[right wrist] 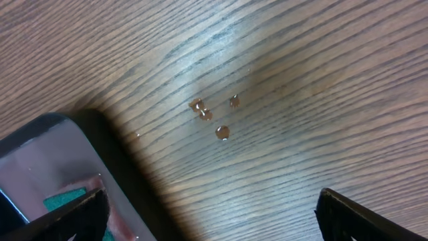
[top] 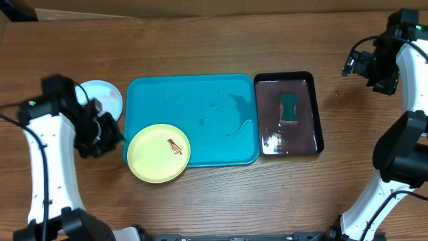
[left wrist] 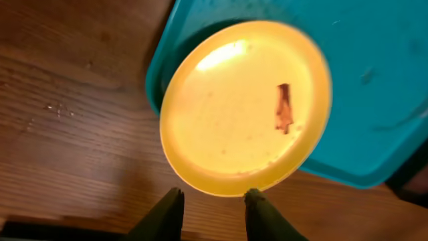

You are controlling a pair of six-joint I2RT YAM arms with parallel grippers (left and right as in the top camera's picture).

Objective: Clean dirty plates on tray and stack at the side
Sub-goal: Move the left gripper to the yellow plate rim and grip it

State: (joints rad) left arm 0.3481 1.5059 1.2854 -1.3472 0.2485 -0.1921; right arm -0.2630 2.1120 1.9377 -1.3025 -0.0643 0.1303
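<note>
Plates first: on the far left a pale plate (top: 107, 92) sits flat on the wooden table (top: 200, 40), just outside the tray's left rim and half tucked behind the left arm. I can't tell whether a second plate lies under it. The left gripper (left wrist: 214, 201) hovers well above bare wood with its jaws a narrow gap apart and nothing between them. The fingertips are up in the air, just left of the yellow-green plate (top: 159, 152).

That plate straddles the front-left corner of the turquoise tray (top: 200, 100), part on it and part hanging out over the table, with a small brown smear (top: 175, 145) right of its centre. The tray floor is wet, with streaks and beads across it.

Moving right, a smaller black tray (top: 318, 120) sits just beside the turquoise one. It holds a shiny film of liquid and a green sponge (top: 289, 108).

Further right, the right gripper (right wrist: 212, 201) hangs over the wood past the black tray's corner, jaws spread wide and holding nothing, with a few droplets (right wrist: 214, 117) on the grain below. A tan strip (top: 200, 7) runs behind the table's far edge.
</note>
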